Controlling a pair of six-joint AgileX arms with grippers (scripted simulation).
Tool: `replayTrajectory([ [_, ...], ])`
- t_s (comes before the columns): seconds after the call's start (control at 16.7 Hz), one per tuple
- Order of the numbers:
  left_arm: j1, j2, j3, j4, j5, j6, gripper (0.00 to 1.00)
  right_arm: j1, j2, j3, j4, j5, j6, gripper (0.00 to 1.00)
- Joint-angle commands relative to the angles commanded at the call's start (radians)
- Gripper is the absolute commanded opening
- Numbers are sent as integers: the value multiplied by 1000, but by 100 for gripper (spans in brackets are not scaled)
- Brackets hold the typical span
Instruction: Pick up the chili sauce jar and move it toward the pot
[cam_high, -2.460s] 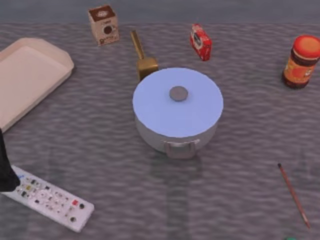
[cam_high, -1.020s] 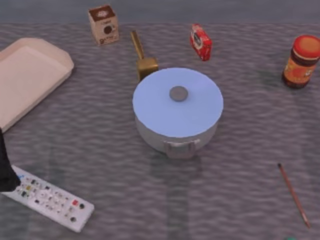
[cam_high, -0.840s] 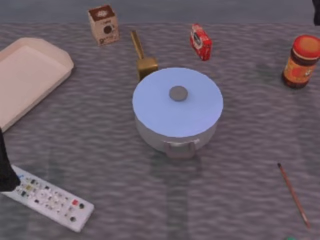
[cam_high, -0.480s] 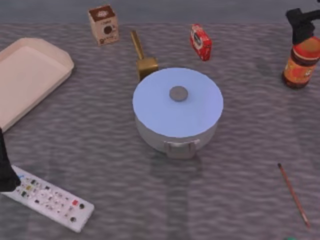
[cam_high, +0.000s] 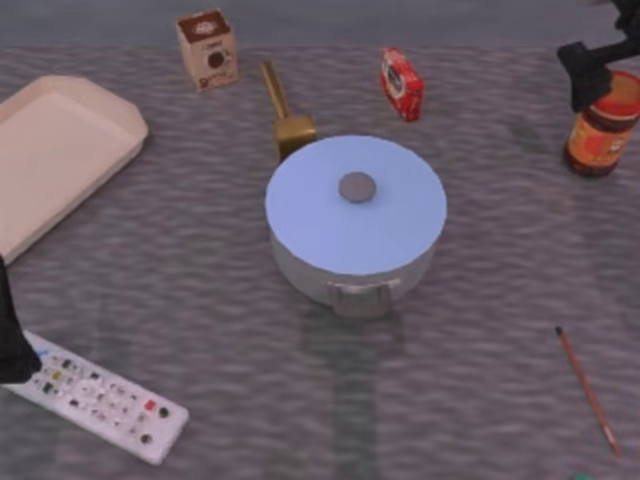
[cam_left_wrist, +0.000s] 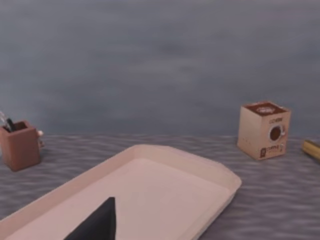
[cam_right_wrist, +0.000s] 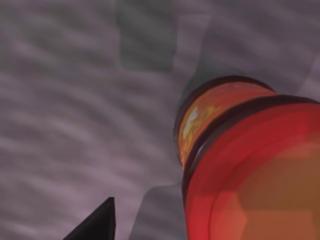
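The chili sauce jar (cam_high: 600, 135) stands upright at the far right of the table, with a red lid and an orange-yellow label. My right gripper (cam_high: 588, 72) hovers over the lid's left side, open, with nothing in it. In the right wrist view the jar (cam_right_wrist: 240, 165) fills the frame close by, and one dark fingertip (cam_right_wrist: 102, 220) shows beside it, apart from it. The pot (cam_high: 320, 230), grey-white with a pale blue lid and a grey knob (cam_high: 357, 186), sits mid-table. My left arm (cam_high: 8, 345) is parked at the left edge.
A beige tray (cam_high: 50, 160) lies at the left, a white remote (cam_high: 100, 400) at the front left. Behind the pot are a brown carton (cam_high: 208, 50), a brass tool (cam_high: 285, 110) and a red-and-white box (cam_high: 401, 84). A pencil (cam_high: 588, 390) lies front right.
My right gripper has come in from the top right corner and moved down and left over the jar's lid. The jar, the pot and the left arm have not moved.
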Motion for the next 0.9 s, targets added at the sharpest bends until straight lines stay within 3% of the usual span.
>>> replayTrajectory([
  [0.9,0,0,0,0,0,0,100,6,15,-168,183,1,6,100],
])
